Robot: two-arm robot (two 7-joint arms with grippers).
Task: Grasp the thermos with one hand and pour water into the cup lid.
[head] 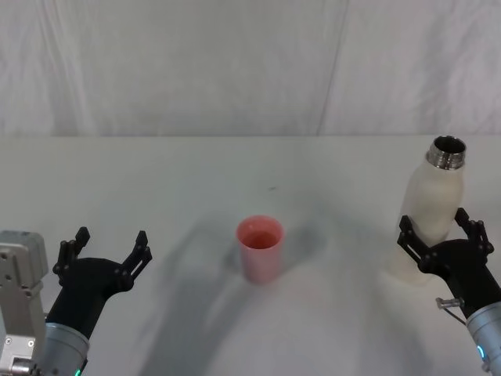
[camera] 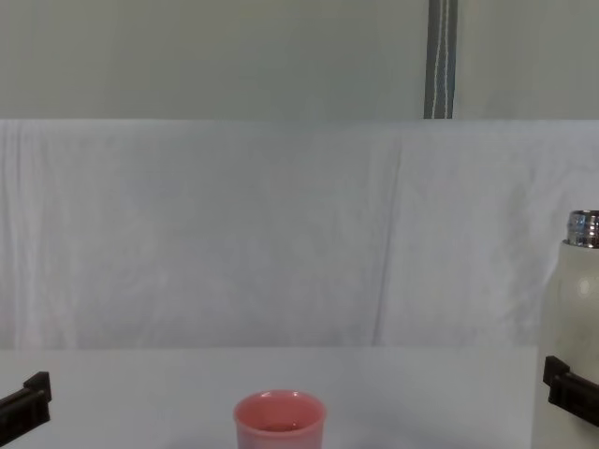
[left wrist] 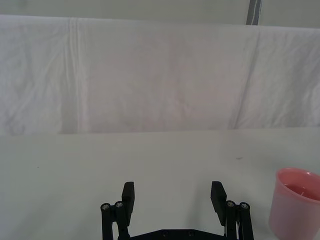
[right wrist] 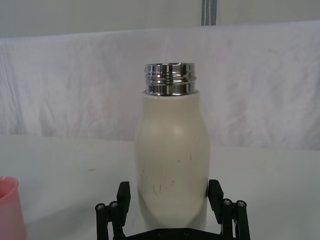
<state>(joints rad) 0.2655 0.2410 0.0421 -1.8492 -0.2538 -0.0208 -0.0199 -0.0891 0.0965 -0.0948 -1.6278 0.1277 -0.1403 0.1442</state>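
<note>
- The thermos (head: pixel 435 205) stands upright on the white worktop (head: pixel 235 172) at the right of the head view, its cap off and its shiny threaded steel neck (right wrist: pixel 170 79) open at the top.
- The right end effector (head: pixel 441 228) sits at the lower right of the head view with its 2 black fingers (right wrist: pixel 124 192) spread on either side of the thermos's lower body; in the right wrist view the fingers stand just beside the bottle walls, released rather than clenched, though whether they touch it cannot be told.
- The cup lid (head: pixel 260 248) stands upright near the centre of the head view, well apart from the thermos and to its left; its pink inside shows from above.
- The left end effector (head: pixel 106 251) rests at the lower left of the head view, fingers spread and grasping nothing, with bare worktop between them in the left wrist view.
- In the left wrist view the cup lid sits at the lower right edge, beside the left end effector and clear of its fingers.
- A white cloth backdrop (camera: pixel 281 234) hangs behind the worktop.
</note>
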